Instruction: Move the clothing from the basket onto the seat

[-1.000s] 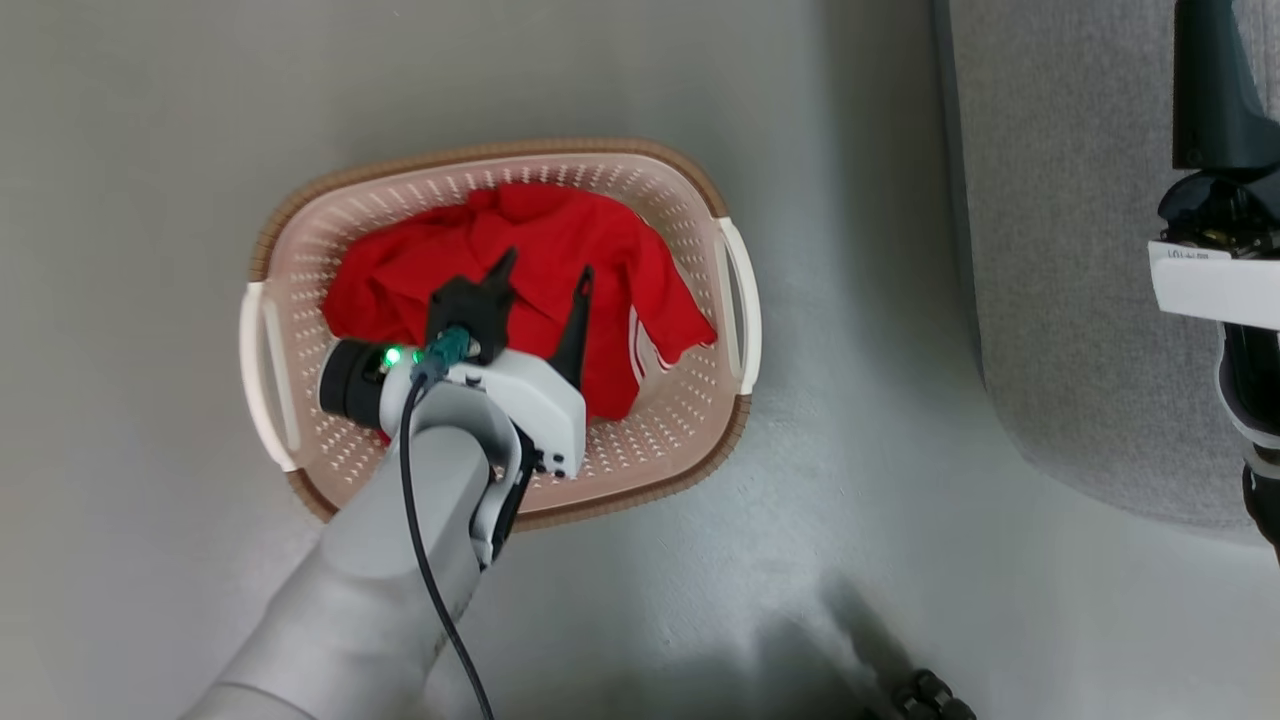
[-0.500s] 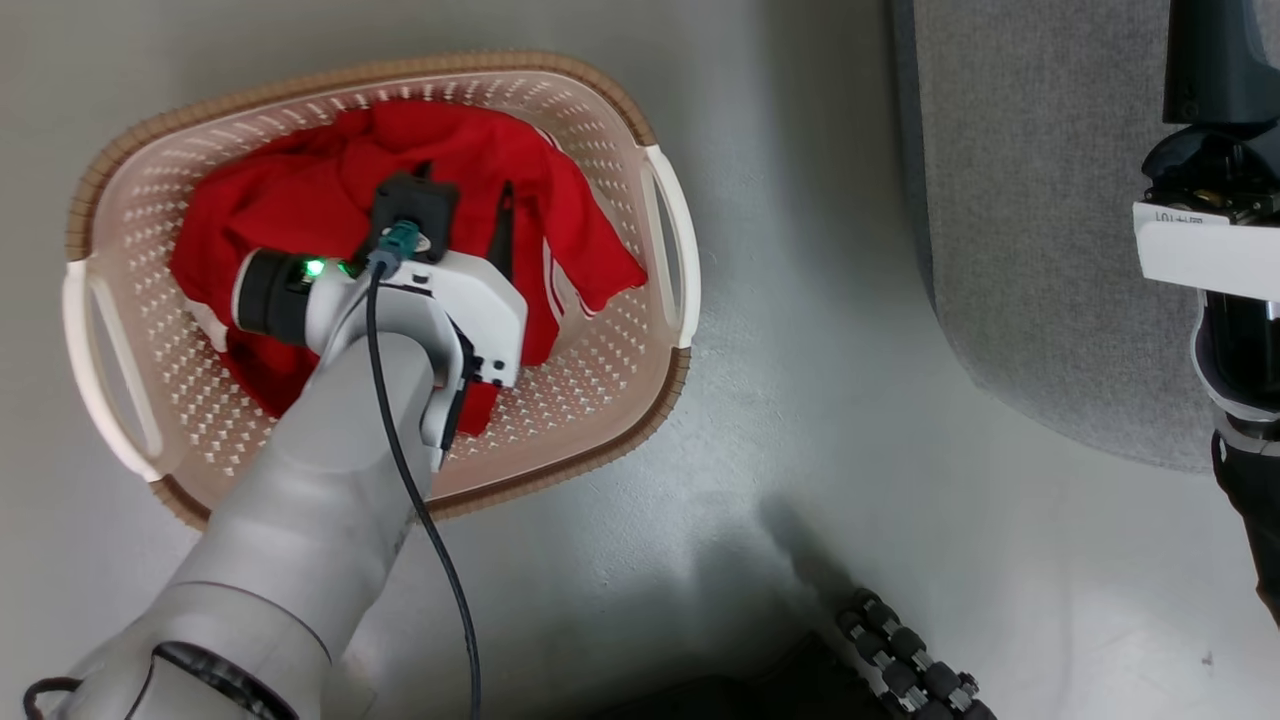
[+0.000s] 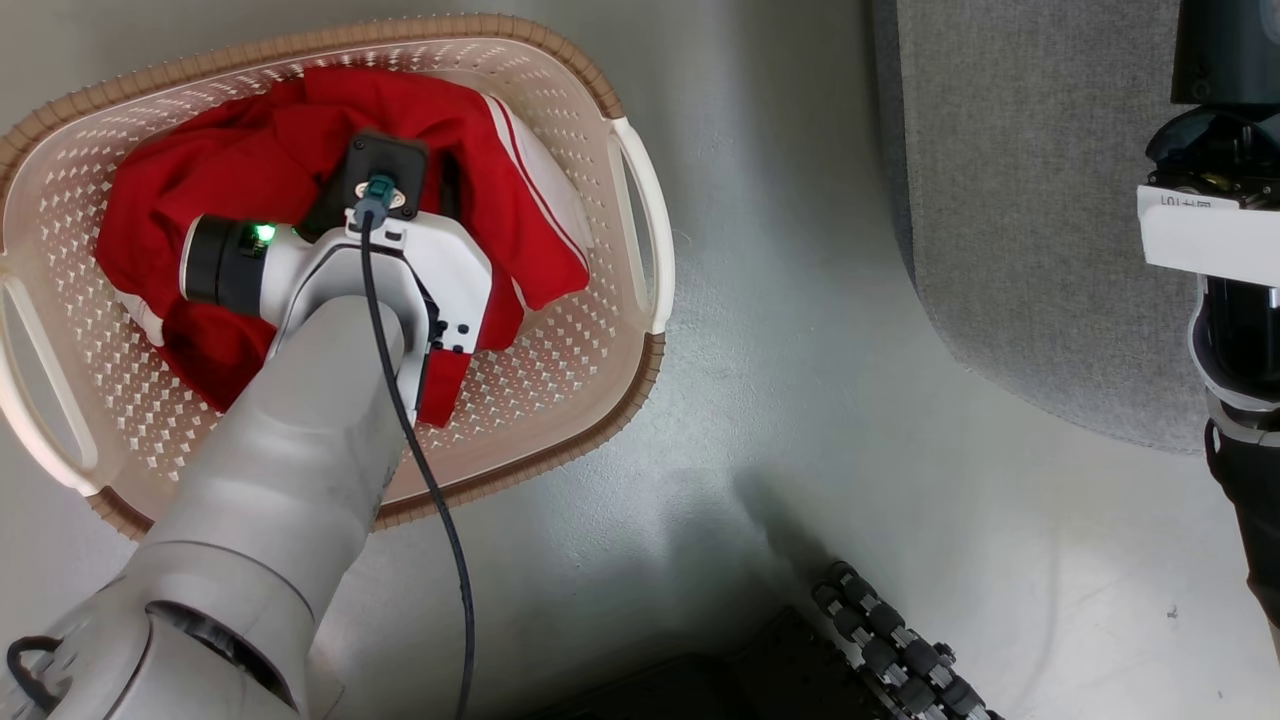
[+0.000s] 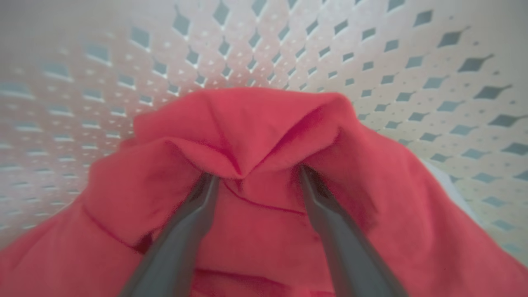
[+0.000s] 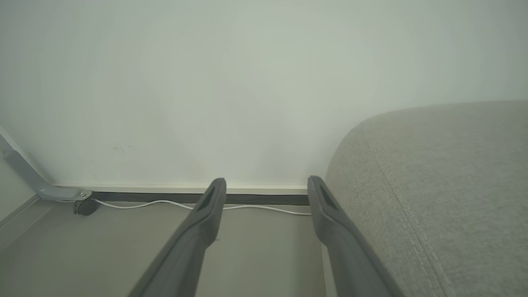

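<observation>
Grasping is my step now: my left fingers (image 4: 185,235) stand spread, tips touching a fold of the red clothing (image 4: 255,136) lying in the basket (image 3: 590,340), so next I must close them, then lift toward the seat (image 3: 1020,200).

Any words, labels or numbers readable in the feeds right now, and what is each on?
White tag on the right arm, head view: small dark print, upside down, too small to read.
No writing readable on the basket, clothing or seat.
</observation>
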Available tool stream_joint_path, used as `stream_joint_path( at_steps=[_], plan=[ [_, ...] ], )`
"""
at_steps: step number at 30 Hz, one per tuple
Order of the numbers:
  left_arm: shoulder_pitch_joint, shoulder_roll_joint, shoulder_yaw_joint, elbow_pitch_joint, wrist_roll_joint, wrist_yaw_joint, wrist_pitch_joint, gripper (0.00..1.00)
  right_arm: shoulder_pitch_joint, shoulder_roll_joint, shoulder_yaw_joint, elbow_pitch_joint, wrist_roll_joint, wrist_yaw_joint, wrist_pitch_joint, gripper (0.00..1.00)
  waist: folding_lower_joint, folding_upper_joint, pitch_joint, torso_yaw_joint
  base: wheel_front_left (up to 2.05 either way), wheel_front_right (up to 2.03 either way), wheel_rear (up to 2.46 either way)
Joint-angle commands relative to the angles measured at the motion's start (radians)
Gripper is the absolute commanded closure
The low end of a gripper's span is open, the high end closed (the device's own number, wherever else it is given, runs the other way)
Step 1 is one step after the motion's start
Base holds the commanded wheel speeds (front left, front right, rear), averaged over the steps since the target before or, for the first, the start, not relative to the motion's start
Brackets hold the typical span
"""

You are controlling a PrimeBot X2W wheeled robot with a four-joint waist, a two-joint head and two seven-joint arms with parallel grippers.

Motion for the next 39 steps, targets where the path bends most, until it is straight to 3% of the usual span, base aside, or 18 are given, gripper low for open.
stream_joint_path(
  at_steps=[1,3,5,10,14,27,39],
  plan=[
    [-0.005,0.003,-0.007,-0.002,-0.011,0.015,0.014,0.00,0.041,-0.006,0.000,-0.017,0.009,0.004,-0.006,0.00,0.0000,0.0000,0.002,0.000,0.00,0.00,0.00],
    [-0.007,0.003,-0.016,-0.002,-0.014,0.016,0.027,0.00,0.043,-0.006,-0.001,-0.016,0.009,0.004,-0.006,0.00,0.0000,0.0000,0.002,0.000,0.00,0.00,0.00],
    [-0.011,0.003,-0.033,-0.002,-0.020,0.019,0.053,1.00,0.046,-0.006,-0.004,-0.013,0.009,0.004,-0.006,0.00,0.0000,0.0000,0.002,0.000,0.00,0.00,0.00],
    [-0.015,0.003,-0.059,-0.009,-0.046,0.013,0.077,1.00,0.044,-0.003,-0.014,-0.004,0.012,0.004,-0.006,0.00,0.0000,0.0000,-0.001,-0.001,0.00,0.00,0.00],
    [0.000,0.003,-0.073,-0.026,-0.072,0.015,0.024,1.00,0.035,-0.005,-0.020,0.007,0.010,0.004,-0.006,0.00,0.0000,0.0000,-0.018,0.001,0.00,0.00,0.00],
    [0.127,0.003,-0.135,-0.161,-0.152,-0.001,-0.042,1.00,0.102,-0.045,-0.016,0.063,-0.020,0.004,-0.006,0.00,0.0000,0.0000,-0.208,0.076,0.00,0.00,0.00],
    [0.287,0.003,-0.038,-0.339,-0.109,0.004,-0.043,1.00,0.210,-0.082,-0.017,0.132,-0.048,0.004,-0.006,0.00,0.0000,0.0000,-0.421,0.158,0.00,0.00,0.00]
  ],
)
